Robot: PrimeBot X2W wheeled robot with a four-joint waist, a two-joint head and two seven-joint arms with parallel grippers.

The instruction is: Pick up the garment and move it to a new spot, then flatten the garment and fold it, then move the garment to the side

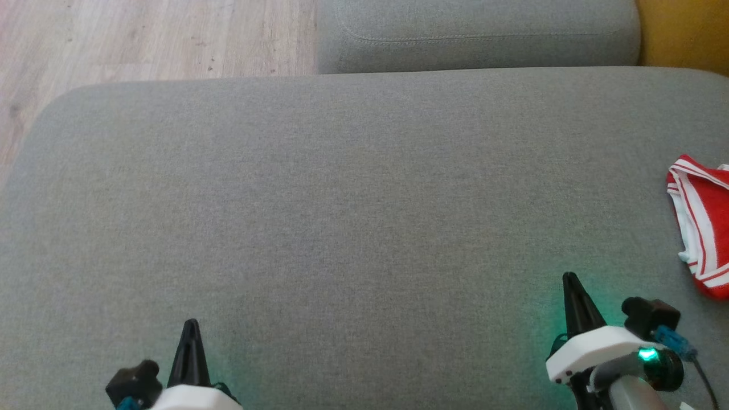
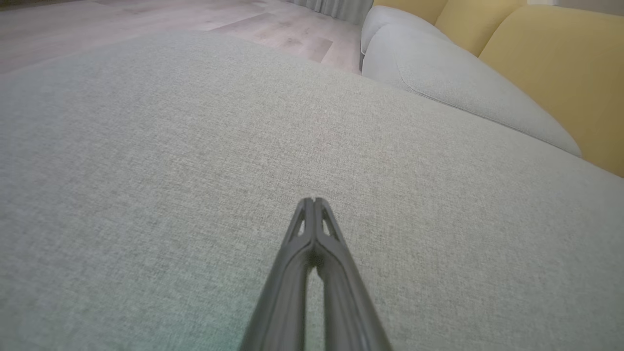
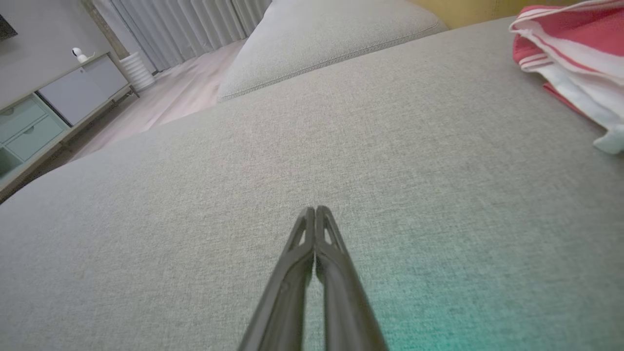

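The garment (image 1: 703,222), a red T-shirt with white sleeves and red-and-white stripe trim, lies bunched at the right edge of the grey cushion (image 1: 342,216), partly cut off by the frame. In the right wrist view the garment (image 3: 570,53) sits at the upper right, well ahead and to the right of the fingertips. My right gripper (image 1: 569,277) (image 3: 315,209) hovers low over bare fabric near the front, shut and empty. My left gripper (image 1: 192,323) (image 2: 313,200) is at the lower left, also shut with nothing in it.
A second grey cushion (image 1: 478,34) lies beyond the far edge. Yellow sofa backs (image 2: 551,63) rise at the far right. Wooden floor (image 1: 142,40) runs past the cushion's far left. A pale cabinet (image 3: 44,122) stands across the room.
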